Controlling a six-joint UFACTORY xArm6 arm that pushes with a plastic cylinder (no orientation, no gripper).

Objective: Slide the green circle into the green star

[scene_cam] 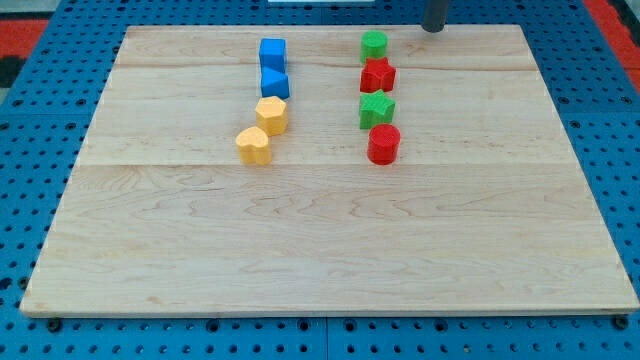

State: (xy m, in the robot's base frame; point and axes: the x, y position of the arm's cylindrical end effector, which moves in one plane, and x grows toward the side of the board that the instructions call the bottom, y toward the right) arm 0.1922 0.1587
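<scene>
The pale wooden counter [330,250] lies on a blue perforated base [20,200] and carries eight small plastic blocks in two columns. The landmark for all positions is the green star-shaped plastic block [376,108]. The green circular plastic block [374,43] stands well above the green star in the view, near the counter's top edge, and the two do not touch. The red star-shaped plastic block [378,74] sits between them, just below the green circle and close above the green star. The red circular plastic block [384,144] stands just below the green star, close against it. To the view's left of the green star, the second column holds a blue square block [272,53] uppermost, a blue triangular block [275,83] just under it, a yellow block [271,115] roughly level with the green star, and a further yellow block [254,146] lower and slightly further left. The arm carries no hand; it ends in a dark rod, and my tip [433,29] shows at the view's top edge, above and to the right of the green star, just right of the green circle and apart from every block.
</scene>
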